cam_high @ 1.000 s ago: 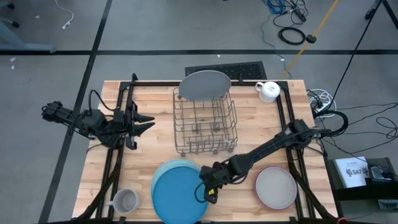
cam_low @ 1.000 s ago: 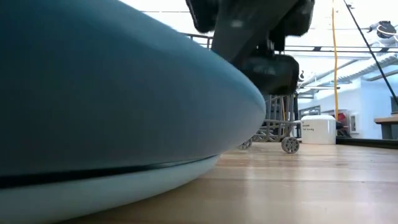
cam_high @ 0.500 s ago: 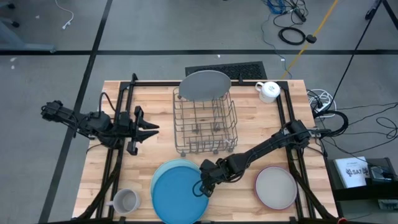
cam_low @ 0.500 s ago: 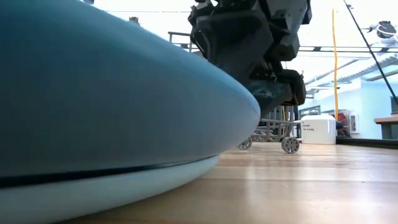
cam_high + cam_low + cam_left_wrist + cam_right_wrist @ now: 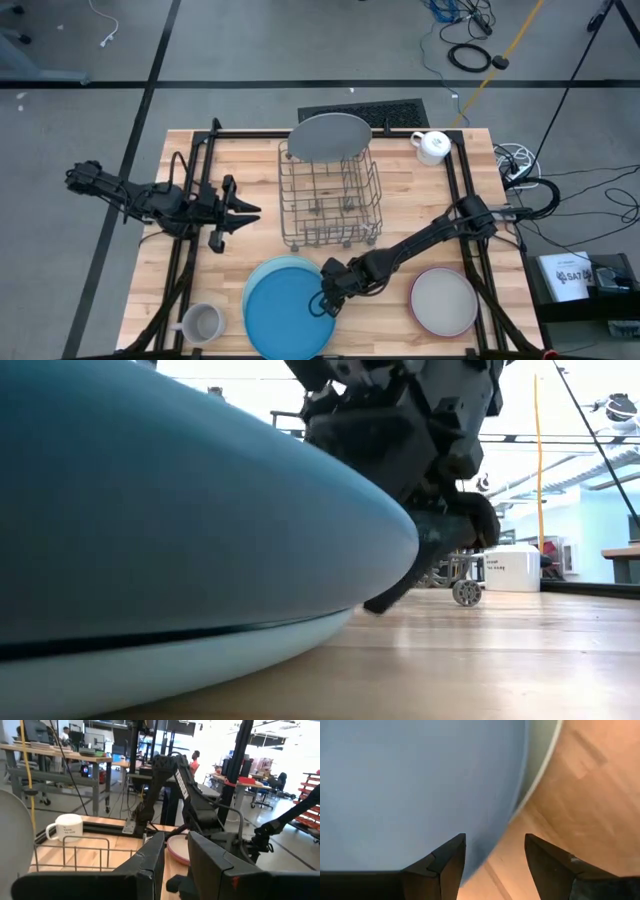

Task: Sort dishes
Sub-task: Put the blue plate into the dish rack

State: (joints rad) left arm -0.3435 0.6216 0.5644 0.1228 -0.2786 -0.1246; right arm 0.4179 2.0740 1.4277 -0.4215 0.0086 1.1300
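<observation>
A dark blue plate (image 5: 285, 312) lies on a light blue plate (image 5: 272, 268) at the table's near edge. My right gripper (image 5: 322, 300) is open and slants down at the dark blue plate's right rim (image 5: 517, 805). One finger (image 5: 447, 862) is over the plate and the other (image 5: 547, 862) is over the wood beside it. A large grey plate (image 5: 330, 136) stands on edge in the far end of the wire rack (image 5: 330, 205). A pink-rimmed grey plate (image 5: 443, 302) lies flat at the near right. My left gripper (image 5: 245, 210) hovers left of the rack, open by a narrow gap and holding nothing. My right gripper straddles the dark blue plate's right rim (image 5: 405, 550), slanting down from the table's right. Its outer finger (image 5: 385, 600) reaches down to the wood beside the stack. Whether either finger touches the plate I cannot tell.
A white mug (image 5: 432, 146) stands at the far right corner and a grey mug (image 5: 200, 323) at the near left corner. Black frame rails (image 5: 200, 170) run along both sides of the table. Bare wood lies between the plate stack and the pink-rimmed plate.
My right gripper has sunk toward the dark blue plate's right rim and rolled about its own axis, so its outer finger now hangs down beside the stack. My left gripper has turned a little toward the rack. The plates have not moved.
</observation>
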